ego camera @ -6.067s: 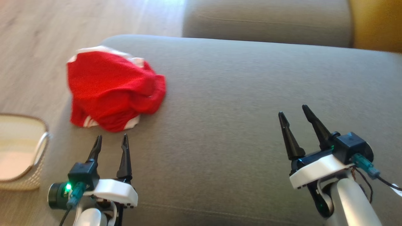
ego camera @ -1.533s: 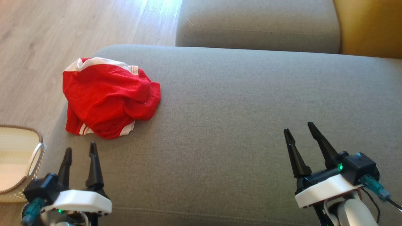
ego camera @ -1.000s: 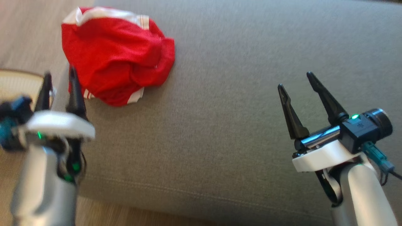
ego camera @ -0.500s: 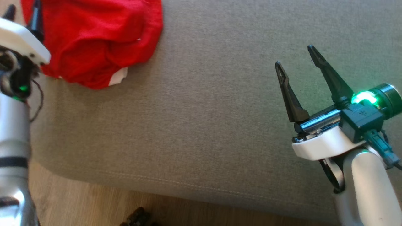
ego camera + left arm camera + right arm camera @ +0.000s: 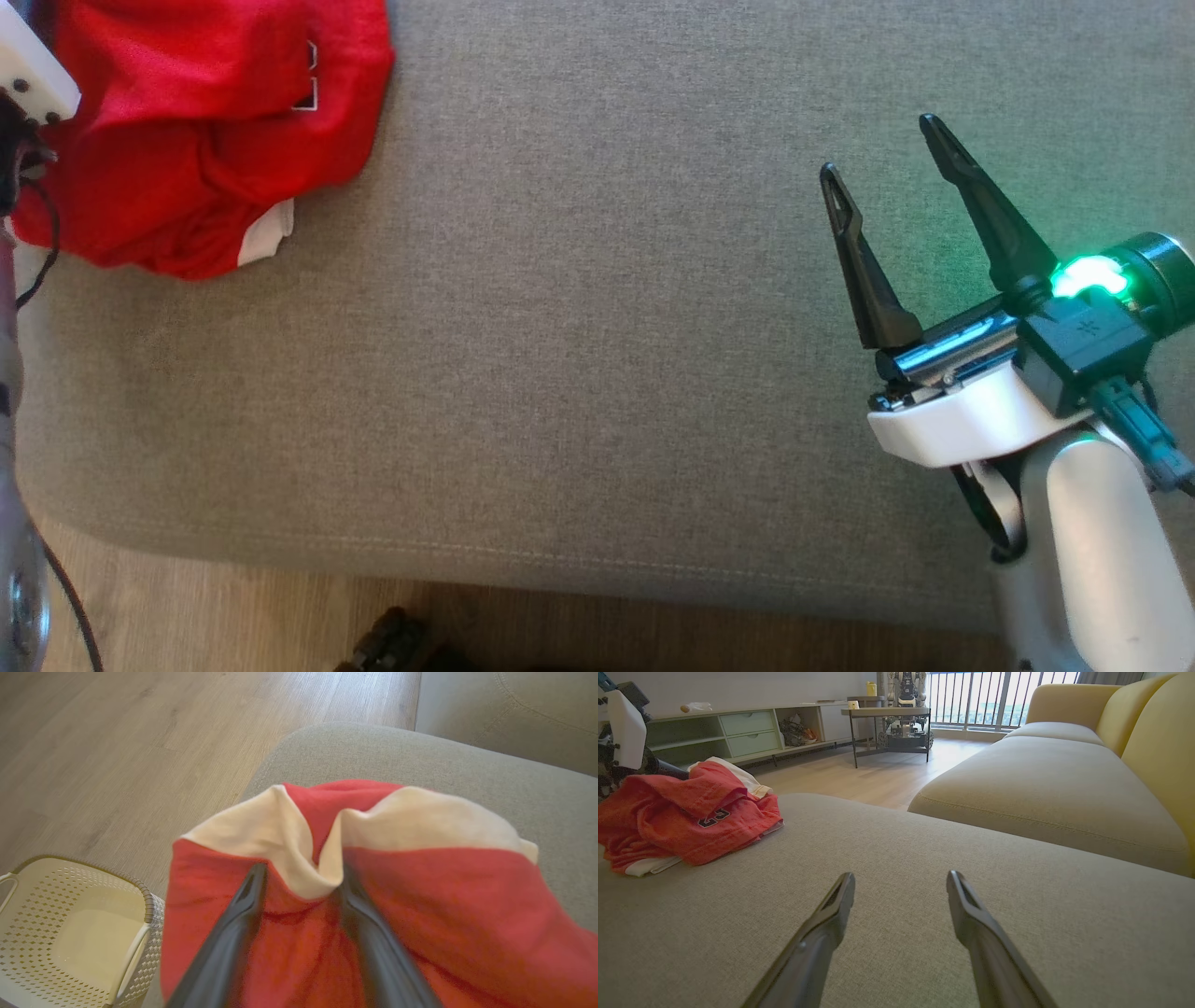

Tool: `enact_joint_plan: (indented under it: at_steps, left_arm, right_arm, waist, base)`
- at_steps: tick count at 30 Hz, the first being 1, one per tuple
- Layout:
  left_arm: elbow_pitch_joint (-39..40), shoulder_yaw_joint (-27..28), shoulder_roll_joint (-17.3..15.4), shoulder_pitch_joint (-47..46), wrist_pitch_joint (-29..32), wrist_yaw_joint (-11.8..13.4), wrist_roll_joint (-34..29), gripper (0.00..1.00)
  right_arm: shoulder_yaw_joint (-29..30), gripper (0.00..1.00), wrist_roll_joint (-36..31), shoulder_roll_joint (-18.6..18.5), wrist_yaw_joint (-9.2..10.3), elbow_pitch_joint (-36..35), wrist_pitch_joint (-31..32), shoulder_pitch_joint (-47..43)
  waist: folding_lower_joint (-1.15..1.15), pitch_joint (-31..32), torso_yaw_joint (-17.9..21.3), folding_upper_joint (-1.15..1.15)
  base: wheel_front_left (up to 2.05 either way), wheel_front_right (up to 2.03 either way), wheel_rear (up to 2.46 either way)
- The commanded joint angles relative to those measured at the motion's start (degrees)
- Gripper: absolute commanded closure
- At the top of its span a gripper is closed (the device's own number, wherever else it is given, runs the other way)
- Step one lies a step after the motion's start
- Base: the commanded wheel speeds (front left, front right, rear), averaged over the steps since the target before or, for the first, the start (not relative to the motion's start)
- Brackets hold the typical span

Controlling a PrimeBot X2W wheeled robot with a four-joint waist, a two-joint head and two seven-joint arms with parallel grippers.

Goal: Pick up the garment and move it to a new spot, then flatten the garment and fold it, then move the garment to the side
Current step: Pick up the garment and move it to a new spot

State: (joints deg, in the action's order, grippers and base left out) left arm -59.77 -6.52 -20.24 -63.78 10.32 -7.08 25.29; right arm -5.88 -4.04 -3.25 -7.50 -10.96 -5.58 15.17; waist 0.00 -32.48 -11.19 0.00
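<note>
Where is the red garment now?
In the head view's upper left, the red garment lies at the left end of the grey cushion, the open left gripper reaching onto it.

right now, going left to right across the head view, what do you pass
red garment → bare stretch of grey cushion → right gripper, open above the cushion

White shell (image 5: 952,431), black jaws, perhaps teal plug (image 5: 1134,431)
</note>
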Motion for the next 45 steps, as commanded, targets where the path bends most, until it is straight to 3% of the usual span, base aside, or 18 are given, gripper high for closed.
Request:
enact_joint_plan:
  at_steps: [1, 8, 14, 22, 29, 35, 45]
  left_arm:
    - [0.49, 0.88, -4.44, -2.27, -0.38, -0.13, -0.28, 1.0]
    - [-1.48, -1.56, -5.64, -3.18, -7.43, -0.29, -1.91, 1.0]
    - [-0.53, -1.61, -6.71, -3.3, -16.94, -0.32, -2.13, 1.0]
    - [8.84, -2.48, -5.32, -2.19, -24.59, -0.38, -0.94, 1.0]
    - [23.04, -4.28, -4.0, 2.5, -24.51, -0.39, 2.49, 1.0]
    - [35.7, -5.84, -2.17, 6.96, -18.72, -0.22, 5.83, 1.0]
    - [52.45, -9.08, 1.57, 10.22, -9.08, 3.28, 8.4, 1.0]
  right_arm:
    - [-1.44, 0.0, 0.16, 0.37, 0.01, -1.69, -0.57, 1.04]
    - [-1.38, 0.0, 0.19, 0.37, 0.01, 0.36, -1.53, 1.06]
    - [-1.18, 0.0, 1.43, 0.37, 0.01, 3.12, -3.14, 0.71]
    - [-0.24, 0.0, 5.09, 0.37, 0.01, 8.43, -6.32, -1.0]
    - [-0.07, 0.0, 8.14, 0.37, 0.01, 11.96, -8.15, -2.61]
    - [0.0, 0.0, 10.54, 0.37, 0.01, 13.61, -9.04, -2.95]
    - [0.22, 0.0, 12.31, 0.37, 0.01, 12.86, -9.39, -1.5]
  waist:
    - [0.0, -0.1, 0.21, 0.0]
    - [0.0, 1.4, 0.46, 0.0]
    - [0.0, 5.89, 0.53, 0.0]
    - [0.0, 15.16, 1.15, 0.0]
    - [0.0, 21.72, 3.48, 0.0]
    - [0.0, 25.13, 7.75, 0.0]
    - [0.0, 24.11, 16.59, 0.0]
  base:
    - [0.0, 0.0, 0.0]
    - [0.0, 0.0, 0.0]
    - [0.0, 0.0, 0.0]
    - [0.0, 0.0, 0.0]
    - [0.0, 0.0, 0.0]
    - [0.0, 0.0, 0.0]
    - [0.0, 0.0, 0.0]
